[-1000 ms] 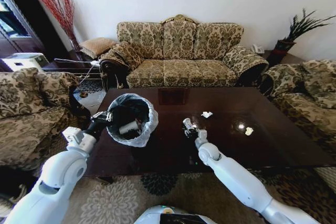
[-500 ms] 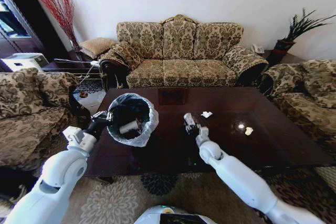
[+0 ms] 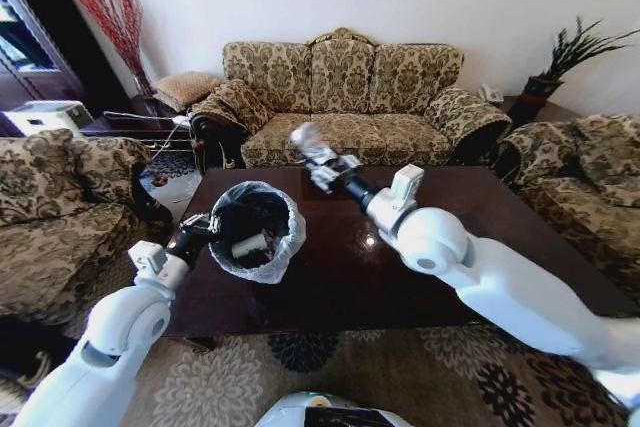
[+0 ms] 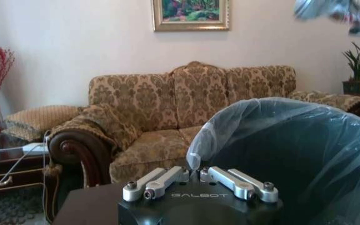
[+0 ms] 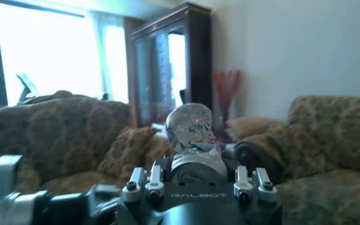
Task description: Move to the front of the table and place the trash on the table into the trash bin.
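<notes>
My right gripper [image 3: 320, 162] is raised above the table [image 3: 320, 282], shut on a crushed silver can [image 3: 304, 138], a piece of the trash. It hangs just beyond the far rim of the trash bin [image 3: 255, 230]. The right wrist view has the can [image 5: 191, 123] upright between the fingers of the right gripper [image 5: 194, 155]. My left gripper [image 3: 203, 228] is shut on the near-left rim of the black bin, which has a whitish bag liner and a pale item inside. In the left wrist view the left gripper [image 4: 196, 174] pinches the bag edge of the bin [image 4: 305, 154], with the can [image 4: 324, 8] blurred above.
A patterned sofa [image 3: 345, 97] stands behind the table, with matching armchairs at the left [image 3: 50, 197] and right [image 3: 585, 162]. A potted plant [image 3: 560, 57] and a vase of red twigs [image 3: 115, 27] stand in the far corners. A rug [image 3: 330, 367] lies under the table's near edge.
My right gripper has risen off the table with the can and swung left and away, ending high beside the bin. The left gripper still holds the bin rim.
</notes>
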Motion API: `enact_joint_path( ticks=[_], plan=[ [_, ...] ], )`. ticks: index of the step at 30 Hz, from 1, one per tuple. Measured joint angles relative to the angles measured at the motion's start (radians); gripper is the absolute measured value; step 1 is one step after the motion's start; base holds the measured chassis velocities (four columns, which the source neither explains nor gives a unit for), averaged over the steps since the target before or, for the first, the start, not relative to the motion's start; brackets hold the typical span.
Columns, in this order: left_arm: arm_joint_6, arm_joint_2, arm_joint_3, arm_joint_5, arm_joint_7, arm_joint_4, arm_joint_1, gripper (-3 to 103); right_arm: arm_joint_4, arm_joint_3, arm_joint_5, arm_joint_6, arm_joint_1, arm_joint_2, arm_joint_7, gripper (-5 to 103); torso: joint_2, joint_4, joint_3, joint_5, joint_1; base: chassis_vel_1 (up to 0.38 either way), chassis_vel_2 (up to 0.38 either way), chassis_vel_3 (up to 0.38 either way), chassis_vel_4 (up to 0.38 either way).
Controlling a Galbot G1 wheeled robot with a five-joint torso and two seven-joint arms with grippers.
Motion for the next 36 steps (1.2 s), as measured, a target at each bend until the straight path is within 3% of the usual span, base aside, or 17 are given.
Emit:
enact_joint_path(
  ticks=[3, 8, 12, 15, 18, 19, 20, 21, 24, 26, 28, 29, 31, 34, 36],
  plan=[
    [0.002, 0.001, 0.001, 0.0, 0.001, 0.002, 0.0, 1, -0.029, -0.093, -0.007, -0.001, 0.032, 0.046, -0.012, 48, 0.0, 0.0001, 0.0, 0.0, 0.0, 0.0, 0.0, 0.0, 0.0],
    [0.002, -0.003, -0.004, 0.0, 0.003, 0.008, 0.001, 1, -0.098, -0.198, -0.023, -0.014, 0.073, 0.147, 0.067, 52, 0.0, 0.0007, 0.0, -0.0003, 0.0, 0.0, 0.0, 0.0, 0.0],
    [0.002, -0.005, -0.007, 0.0, 0.003, 0.011, -0.002, 1, -0.105, -0.203, -0.025, -0.021, 0.077, 0.152, 0.074, 69, 0.0, 0.0, 0.0, -0.0002, 0.0, 0.0, 0.0, 0.0, 0.0],
    [0.002, -0.006, -0.007, 0.0, 0.004, 0.014, -0.005, 1, -0.104, -0.202, -0.027, -0.021, 0.074, 0.146, 0.074, 74, 0.0, -0.0001, 0.0, 0.0, 0.0, 0.0, 0.0, 0.0, 0.0],
    [0.001, -0.006, -0.007, 0.0, 0.004, 0.017, -0.008, 1, -0.103, -0.191, -0.034, -0.02, 0.068, 0.139, 0.074, 90, 0.0, -0.0002, 0.0, 0.0, 0.0, 0.0, 0.0, 0.0, 0.0],
    [0.001, -0.006, -0.007, 0.0, 0.004, 0.017, -0.008, 1, -0.103, -0.191, -0.034, -0.02, 0.068, 0.139, 0.074, 90, 0.0, -0.0002, 0.0, 0.0, 0.0, 0.0, 0.0, 0.0, 0.0],
    [0.001, -0.006, -0.007, 0.0, 0.004, 0.017, -0.008, 1, -0.102, -0.18, -0.035, -0.018, 0.066, 0.137, 0.076, 90, 0.0, -0.0002, 0.0, 0.0, 0.0, 0.0, 0.0, 0.0, 0.0],
    [0.0, -0.008, -0.006, 0.001, 0.005, 0.02, -0.008, 1, -0.102, -0.123, -0.035, -0.009, 0.062, 0.117, 0.109, 98, 0.0, 0.0005, 0.0, 0.0, 0.0, 0.0, 0.0, 0.0, 0.0],
    [-0.003, -0.012, -0.006, 0.002, 0.005, 0.021, -0.008, 1, -0.113, -0.087, -0.038, 0.001, 0.056, 0.075, 0.132, 100, 0.0, 0.0009, 0.0, -0.0001, 0.0, 0.0, 0.0, 0.0, 0.0],
    [-0.015, -0.017, -0.008, 0.005, 0.005, 0.021, -0.005, 1, -0.151, -0.007, -0.088, 0.013, 0.0, -0.035, 0.122, 100, 0.0, 0.0001, 0.0, -0.0002, 0.0, 0.0, 0.0, 0.0, 0.0],
    [-0.017, -0.018, -0.009, 0.005, 0.005, 0.021, -0.004, 1, -0.159, 0.013, -0.107, 0.015, -0.024, -0.059, 0.114, 100, 0.0, -0.0001, 0.0, 0.0, 0.0, 0.0, 0.0, 0.0, 0.0],
    [-0.019, -0.02, -0.01, 0.005, 0.005, 0.021, -0.004, 1, -0.182, 0.064, -0.164, 0.017, -0.115, -0.12, 0.107, 100, 0.0, -0.0008, 0.0, 0.0008, 0.0, 0.0, 0.0, 0.0, 0.0],
    [-0.019, -0.02, -0.01, 0.005, 0.006, 0.021, -0.004, 1, -0.187, 0.081, -0.183, 0.014, -0.148, -0.134, 0.114, 100, 0.0, -0.0007, 0.0, 0.0009, 0.0, 0.0, 0.0, 0.0, 0.0],
    [-0.019, -0.021, -0.012, 0.005, 0.005, 0.012, -0.006, 1, -0.203, 0.259, -0.253, -0.022, -0.38, -0.153, 0.161, 100, 0.0, -0.0002, 0.0, 0.0007, 0.0, 0.0, 0.0, 0.0, 0.0],
    [-0.019, -0.021, -0.013, 0.005, 0.005, 0.01, -0.004, 1, -0.204, 0.299, -0.258, -0.028, -0.419, -0.149, 0.165, 100, 0.0, 0.0002, 0.0, 0.0005, 0.0, 0.0, 0.0, 0.0, 0.0]
  ],
)
